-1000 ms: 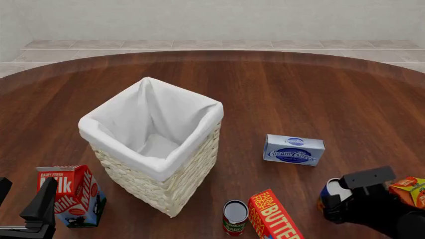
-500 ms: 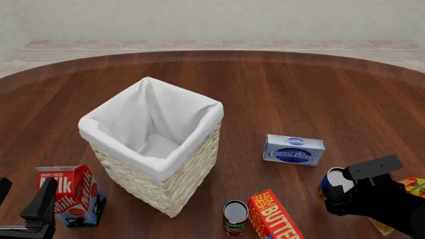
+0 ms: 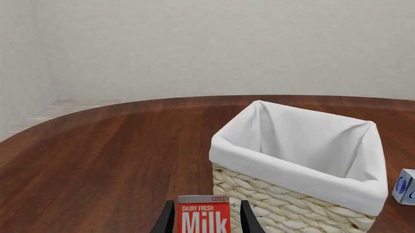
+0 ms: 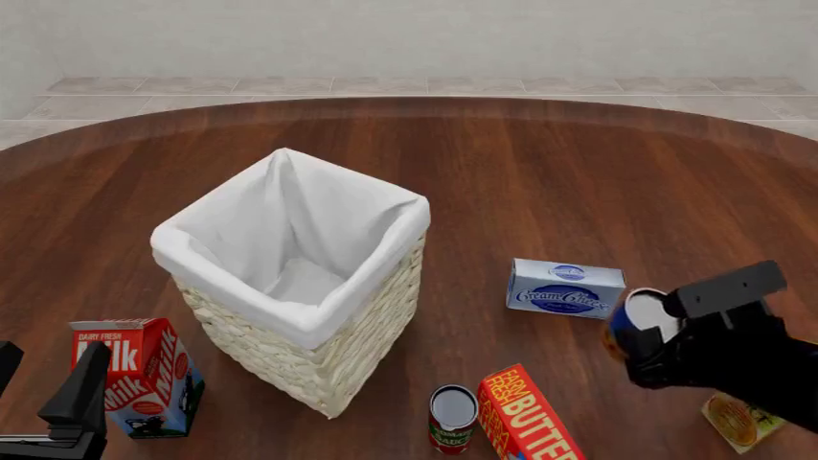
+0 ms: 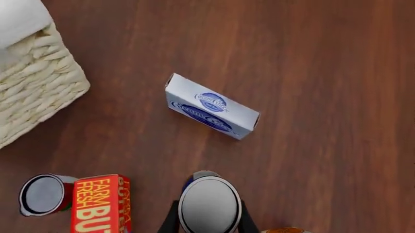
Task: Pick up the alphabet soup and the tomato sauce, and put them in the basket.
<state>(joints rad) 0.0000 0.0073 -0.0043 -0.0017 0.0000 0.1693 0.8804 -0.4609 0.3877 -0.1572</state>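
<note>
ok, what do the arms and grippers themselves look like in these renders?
Both are matte black with blocky, angular housings. The right gripper sits ahead of a bulky dark wrist topped by a flat rectangular block; its thin black fingers show in the wrist view. The left gripper shows slim black fingers too. No cables or markings visible.

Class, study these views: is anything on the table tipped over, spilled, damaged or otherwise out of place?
The orange juice carton is tipped over on its side. The basket, milk carton and tomato sauce stand upright, the cream cheese box and butter box lie intact, and the alphabet soup sits upright in the right gripper. Nothing has spilled.
</note>
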